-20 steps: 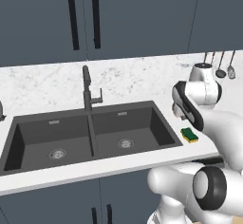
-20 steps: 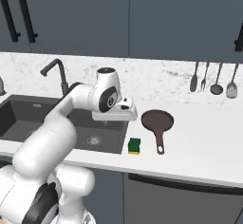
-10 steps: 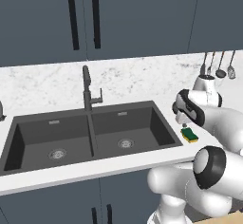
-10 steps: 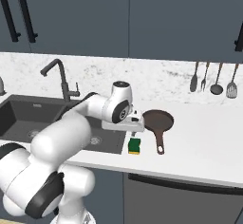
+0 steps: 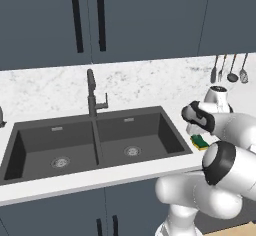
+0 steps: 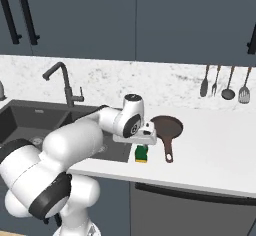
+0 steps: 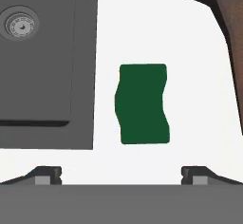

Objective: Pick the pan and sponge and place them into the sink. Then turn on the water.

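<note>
Near the front edge of the counter (image 6: 215,155), the gripper (image 7: 121,173) hangs right over the sponge (image 7: 142,103). Its two fingers stand wide apart and hold nothing. They are spread so the little green sponge can fit between them. The sponge lies flat on the white counter, just right of the sink (image 5: 95,145). A bit farther back and to the right sits the pan (image 6: 166,127), with its handle pointing toward the front. Both things wait close to the sink, so the trip is short. At the back stands the tap (image 5: 92,92), with no water running.
</note>
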You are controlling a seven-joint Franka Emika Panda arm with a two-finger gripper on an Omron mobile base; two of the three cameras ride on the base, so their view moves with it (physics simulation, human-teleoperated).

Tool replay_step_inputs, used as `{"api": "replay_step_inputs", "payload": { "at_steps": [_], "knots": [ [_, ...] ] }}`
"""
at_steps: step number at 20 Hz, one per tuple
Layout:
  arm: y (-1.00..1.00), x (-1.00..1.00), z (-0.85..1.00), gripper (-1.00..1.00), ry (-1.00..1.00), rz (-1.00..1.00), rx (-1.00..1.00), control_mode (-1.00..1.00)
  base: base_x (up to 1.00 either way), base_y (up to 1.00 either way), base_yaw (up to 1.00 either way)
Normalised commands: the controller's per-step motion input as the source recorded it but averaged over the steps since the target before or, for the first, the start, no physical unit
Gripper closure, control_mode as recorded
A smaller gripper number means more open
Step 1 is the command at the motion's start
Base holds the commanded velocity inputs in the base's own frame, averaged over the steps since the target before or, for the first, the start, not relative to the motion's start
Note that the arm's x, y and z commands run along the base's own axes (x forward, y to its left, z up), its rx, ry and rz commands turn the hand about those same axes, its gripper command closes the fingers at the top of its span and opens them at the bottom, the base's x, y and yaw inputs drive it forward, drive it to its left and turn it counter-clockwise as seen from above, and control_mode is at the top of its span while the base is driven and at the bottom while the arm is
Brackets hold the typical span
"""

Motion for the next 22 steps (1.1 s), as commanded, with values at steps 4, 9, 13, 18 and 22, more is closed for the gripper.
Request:
{"api": "replay_step_inputs", "payload": {
  "at_steps": [4, 9, 13, 18, 22],
  "knots": [
    [-0.13, 0.17, -0.19, -1.00, 0.00, 0.00, 0.00, -1.00, 0.00, 0.00, 0.00],
    [-0.08, 0.13, -0.20, -1.00, 0.00, 0.00, 0.00, -1.00, 0.00, 0.00, 0.00],
    [-0.02, 0.00, -0.07, -1.00, -0.01, 0.00, 0.00, -1.00, 0.00, 0.00, 0.00],
    [-0.05, 0.00, -0.07, -1.00, -0.01, 0.00, 0.00, -1.00, 0.00, 0.00, 0.00],
    [0.00, 0.08, -0.06, -1.00, 0.00, 0.00, 0.00, -1.00, 0.00, 0.00, 0.00]
  ]
}}
